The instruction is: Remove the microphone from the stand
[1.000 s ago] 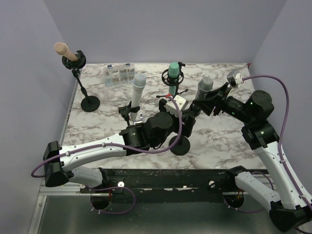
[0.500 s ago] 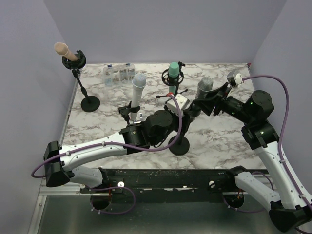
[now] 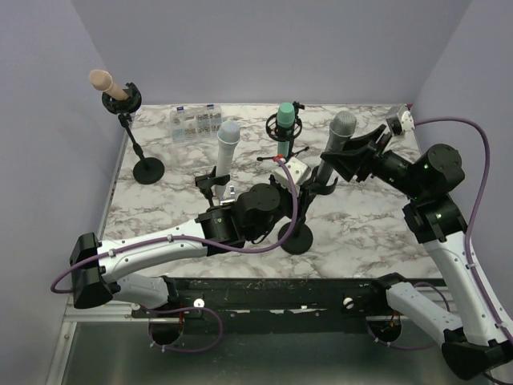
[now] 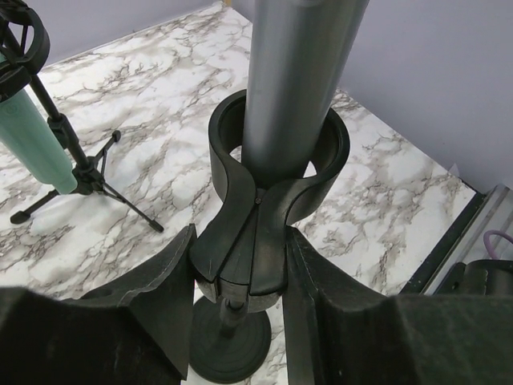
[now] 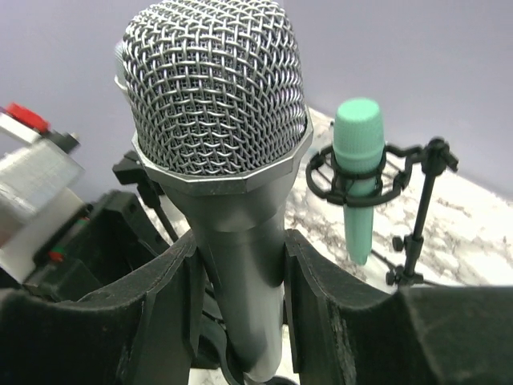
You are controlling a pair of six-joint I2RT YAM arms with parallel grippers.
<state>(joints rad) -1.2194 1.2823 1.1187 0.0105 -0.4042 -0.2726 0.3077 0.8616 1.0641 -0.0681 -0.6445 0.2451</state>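
Observation:
The grey microphone (image 3: 340, 129) with a mesh head (image 5: 212, 88) stands nearly upright at the table's middle right. My right gripper (image 3: 346, 159) (image 5: 239, 249) is shut on its body just below the head. The lower end of the microphone body (image 4: 295, 72) still passes through the ring of the black stand clip (image 4: 276, 172). My left gripper (image 3: 304, 186) (image 4: 240, 241) is shut on the neck of that clip, above the stand's round base (image 3: 295, 239) (image 4: 232, 345).
A green microphone (image 3: 285, 119) (image 5: 357, 160) hangs in a shock mount on a small tripod behind. A pale grey microphone (image 3: 226, 144) stands left of centre, a beige one (image 3: 107, 83) on a stand at the far left. A clear plastic box (image 3: 196, 120) lies at the back.
My left gripper has closed from wide open onto the stand clip. The right arm has raised the microphone.

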